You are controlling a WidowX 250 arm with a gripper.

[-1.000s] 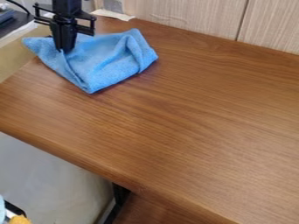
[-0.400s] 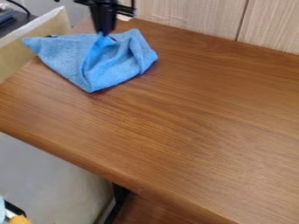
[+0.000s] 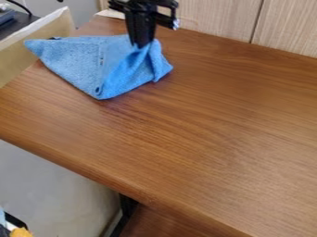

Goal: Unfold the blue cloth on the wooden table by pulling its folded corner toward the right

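Cloth, blue and folded, lay at the table's far left corner, one tip past the left edge; the tool gripped its back right part, most of it spreading leftward from there.

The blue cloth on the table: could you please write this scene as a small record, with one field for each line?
cloth: blue cloth, folded, its left tip past the table edge
gripper: black gripper, touching the cloth's upper right part
surface: brown wooden table
behind: light wood-grain panels
lower left corner: orange object, partly cut off
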